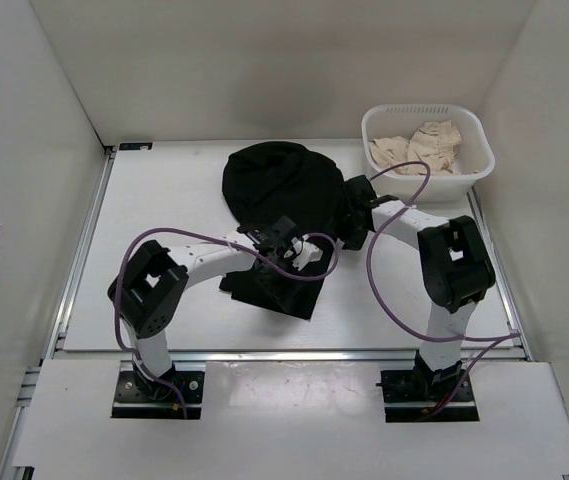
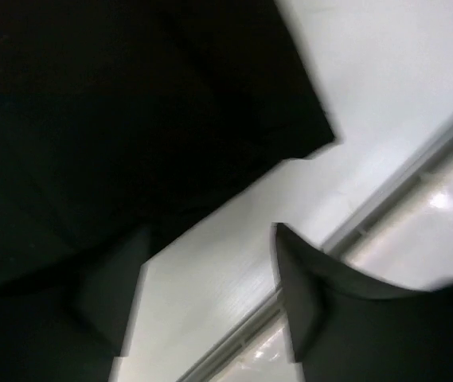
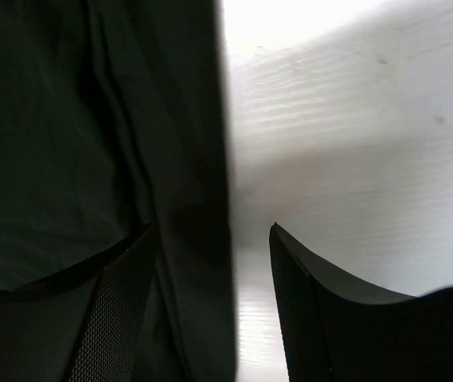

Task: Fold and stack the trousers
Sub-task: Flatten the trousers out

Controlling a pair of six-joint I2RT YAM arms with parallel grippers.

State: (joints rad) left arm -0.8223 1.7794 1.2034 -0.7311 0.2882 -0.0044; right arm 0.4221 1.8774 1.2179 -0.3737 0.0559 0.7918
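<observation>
The black trousers [image 1: 276, 185] lie bunched in a rounded heap at mid-table, with a flatter part [image 1: 279, 290] reaching toward the near edge. My left gripper [image 1: 299, 250] hangs over that near part. In the left wrist view the left gripper [image 2: 210, 235] is open, bare table shows between its fingers, and the trousers [image 2: 130, 111] fill the upper left. My right gripper [image 1: 352, 215] is at the heap's right edge. In the right wrist view the right gripper [image 3: 212, 227] stands open astride the trousers' [image 3: 75, 127] edge, one finger over cloth and one over table.
A white basket [image 1: 479, 150] with beige cloth pieces [image 1: 419, 145] stands at the back right corner. A metal rail [image 2: 385, 199] runs along the table's edge close to my left gripper. White walls close in the table on three sides.
</observation>
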